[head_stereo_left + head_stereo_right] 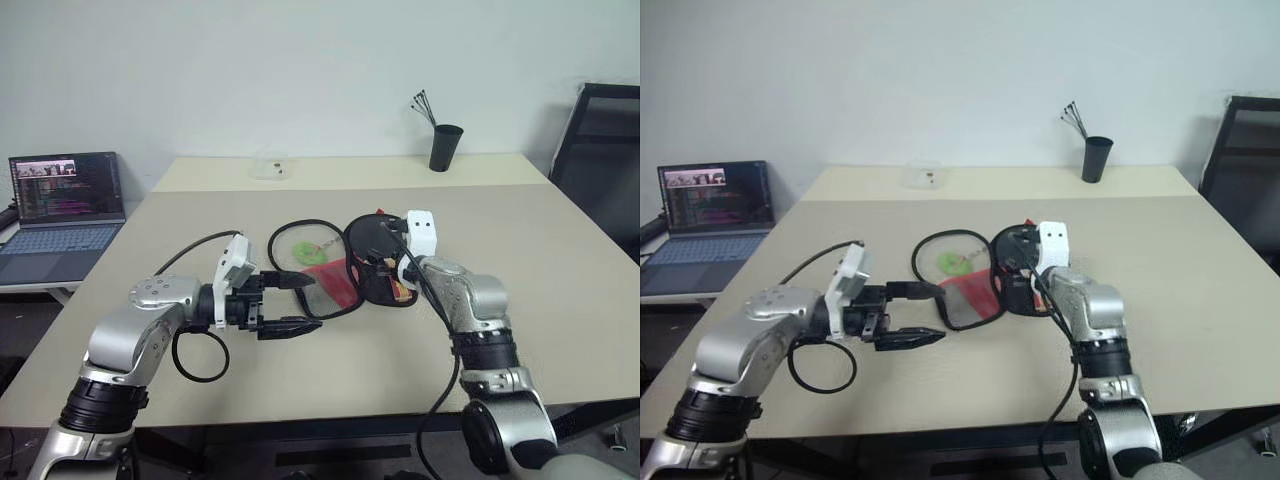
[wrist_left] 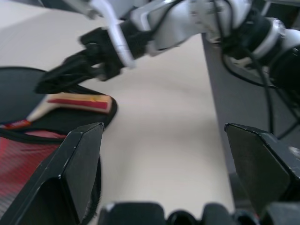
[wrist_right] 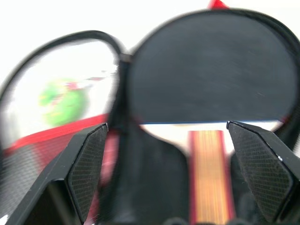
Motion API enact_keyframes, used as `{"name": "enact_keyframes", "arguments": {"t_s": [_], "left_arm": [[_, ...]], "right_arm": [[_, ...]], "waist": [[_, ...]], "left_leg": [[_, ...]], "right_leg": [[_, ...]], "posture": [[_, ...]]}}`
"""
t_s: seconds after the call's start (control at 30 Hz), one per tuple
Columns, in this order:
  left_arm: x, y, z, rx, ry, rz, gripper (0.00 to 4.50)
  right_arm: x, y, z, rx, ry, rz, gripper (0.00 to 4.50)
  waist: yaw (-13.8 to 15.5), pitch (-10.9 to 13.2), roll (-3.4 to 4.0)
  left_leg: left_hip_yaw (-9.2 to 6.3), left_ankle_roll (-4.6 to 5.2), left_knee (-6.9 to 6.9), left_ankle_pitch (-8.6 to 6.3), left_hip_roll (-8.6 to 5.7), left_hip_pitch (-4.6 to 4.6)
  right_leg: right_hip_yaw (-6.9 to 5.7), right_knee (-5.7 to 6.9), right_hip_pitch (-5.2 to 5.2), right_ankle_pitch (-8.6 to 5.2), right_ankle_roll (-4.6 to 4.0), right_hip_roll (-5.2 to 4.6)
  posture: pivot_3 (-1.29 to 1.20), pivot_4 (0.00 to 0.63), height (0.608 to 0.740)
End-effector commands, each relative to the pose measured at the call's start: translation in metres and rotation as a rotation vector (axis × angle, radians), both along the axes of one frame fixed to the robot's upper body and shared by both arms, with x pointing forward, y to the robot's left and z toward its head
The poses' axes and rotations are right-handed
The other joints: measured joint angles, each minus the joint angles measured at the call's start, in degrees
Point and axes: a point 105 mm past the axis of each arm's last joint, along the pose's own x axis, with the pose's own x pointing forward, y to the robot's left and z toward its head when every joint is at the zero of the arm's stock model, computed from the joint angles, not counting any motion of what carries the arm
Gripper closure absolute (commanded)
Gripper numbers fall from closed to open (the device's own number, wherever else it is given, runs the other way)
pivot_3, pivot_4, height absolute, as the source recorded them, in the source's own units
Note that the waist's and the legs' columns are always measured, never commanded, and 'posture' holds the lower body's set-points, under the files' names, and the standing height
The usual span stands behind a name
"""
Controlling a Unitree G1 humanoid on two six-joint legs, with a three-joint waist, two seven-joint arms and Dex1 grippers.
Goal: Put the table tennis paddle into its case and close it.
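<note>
The case (image 1: 320,268) lies unzipped and spread open at the table's middle. Its left half is a mesh flap with a red lower part and a green tag (image 3: 61,101). The table tennis paddle (image 3: 211,70) lies in the right half, black face away from me and striped wooden handle (image 2: 77,102) toward me. My right gripper (image 3: 167,127) hovers open just above the handle, nothing between its fingers. At the flap's near-left rim, my left gripper (image 1: 292,303) points right and stands open and empty.
A laptop (image 1: 65,215) sits on a side table at the left. At the back stand a black cup of pens (image 1: 445,147) and a small clear box (image 1: 270,167). A dark chair (image 1: 600,150) is at the right. A black cable loop (image 1: 200,355) hangs by my left forearm.
</note>
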Motion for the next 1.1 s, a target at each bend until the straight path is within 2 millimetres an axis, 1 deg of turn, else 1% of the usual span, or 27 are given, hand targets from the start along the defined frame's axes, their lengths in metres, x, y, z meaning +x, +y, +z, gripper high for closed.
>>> {"name": "enact_keyframes", "arguments": {"t_s": [0.03,0.13,0.23,0.3,0.4,0.43,0.53,0.63,0.7,0.77,0.9,0.97,1.1], "left_arm": [[0.011,0.012,0.018,-0.017,-0.1,0.088,0.0],[0.021,0.022,0.015,0.009,-0.116,0.152,0.0],[0.035,0.036,0.002,0.08,-0.125,0.255,0.0],[0.041,0.043,-0.007,0.102,-0.1,0.3,0.0],[0.047,0.05,-0.015,0.115,-0.07,0.326,0.54],[0.049,0.053,-0.017,0.127,-0.072,0.337,0.84],[0.056,0.062,-0.027,0.175,-0.061,0.378,1.88],[0.06,0.068,-0.033,0.204,-0.049,0.391,2.98],[0.069,0.073,-0.04,0.248,-0.037,0.42,3.7],[0.08,0.074,-0.046,0.288,-0.035,0.437,4.41],[0.096,0.06,-0.054,0.309,-0.025,0.426,4.46],[0.103,0.053,-0.057,0.292,-0.003,0.437,4.46],[0.113,0.049,-0.067,0.32,0.014,0.473,4.46]], "right_arm": [[-0.028,-0.003,0.028,-0.008,-0.083,0.167,0.04],[-0.037,-0.02,0.037,-0.057,-0.109,0.196,0.04],[-0.046,-0.039,0.052,-0.122,-0.186,0.244,0.04],[-0.05,-0.051,0.06,-0.161,-0.219,0.258,0.04],[-0.055,-0.059,0.066,-0.196,-0.251,0.278,0.0],[-0.059,-0.058,0.069,-0.205,-0.267,0.305,0.0],[-0.079,-0.051,0.079,-0.231,-0.343,0.448,0.0],[-0.089,-0.05,0.081,-0.243,-0.354,0.509,0.0],[-0.105,-0.047,0.082,-0.242,-0.345,0.621,0.0],[-0.11,-0.046,0.082,-0.255,-0.352,0.654,0.0],[-0.109,-0.043,0.079,-0.251,-0.354,0.661,0.0],[-0.108,-0.042,0.078,-0.248,-0.355,0.661,0.0],[-0.107,-0.042,0.076,-0.253,-0.353,0.653,0.0]], "waist": [[0.19,0.0,0.0],[0.11,0.0,-0.01],[0.12,0.0,-0.01],[0.13,-0.01,-0.01],[0.09,0.0,-0.02],[0.1,0.0,-0.03],[0.26,0.01,-0.05],[0.28,0.02,-0.05],[0.4,0.03,-0.08],[0.77,0.04,-0.1],[1.54,0.03,-0.12],[1.63,0.03,-0.14],[1.6,0.05,-0.17]], "left_leg": [[0.0,0.0,0.01,0.0,0.0,0.0],[0.08,0.0,0.03,0.0,-0.01,0.01],[0.07,0.0,0.01,0.0,0.0,0.01],[0.04,0.0,-0.02,0.0,0.01,0.01],[0.07,0.0,-0.04,-0.01,0.02,0.01],[0.08,0.0,-0.04,-0.01,0.02,0.0],[0.04,0.0,-0.04,-0.01,0.02,-0.01],[0.05,0.0,-0.02,-0.01,0.02,-0.02],[0.04,0.0,0.0,-0.01,0.02,-0.03],[0.0,0.0,0.01,-0.01,0.01,-0.03],[0.01,0.0,0.03,-0.01,0.01,-0.04],[0.03,-0.01,0.03,-0.02,0.01,-0.08],[0.02,0.0,0.01,-0.02,0.0,-0.18]], "right_leg": [[0.0,0.0,0.01,0.0,0.0,-0.01],[-0.03,-0.03,0.02,-0.01,0.03,-0.03],[-0.03,-0.04,0.01,-0.14,0.22,-0.02],[-0.01,-0.07,0.01,-0.16,0.21,-0.03],[0.0,-0.09,0.01,-0.16,0.21,-0.03],[0.0,-0.09,0.0,-0.16,0.21,-0.04],[0.02,-0.11,0.01,-0.16,0.21,-0.07],[0.03,-0.12,0.01,-0.16,0.22,-0.08],[0.03,-0.12,0.02,-0.16,0.22,-0.11],[0.0,-0.13,0.04,-0.16,0.21,-0.13],[0.01,-0.14,0.04,-0.16,0.19,-0.14],[0.01,-0.18,0.04,-0.09,0.09,-0.17],[0.0,-0.19,-0.05,0.0,-0.01,-0.17]], "posture": [[0.0,0.15,0.74],[0.0,0.15,0.74],[0.0,0.15,0.74],[0.0,0.15,0.74],[0.0,0.15,0.74],[0.0,0.15,0.74],[0.0,0.15,0.74],[0.0,0.15,0.74],[0.0,0.15,0.74],[0.0,0.15,0.74],[0.0,0.15,0.74],[0.0,0.15,0.74],[0.0,0.15,0.74]]}}
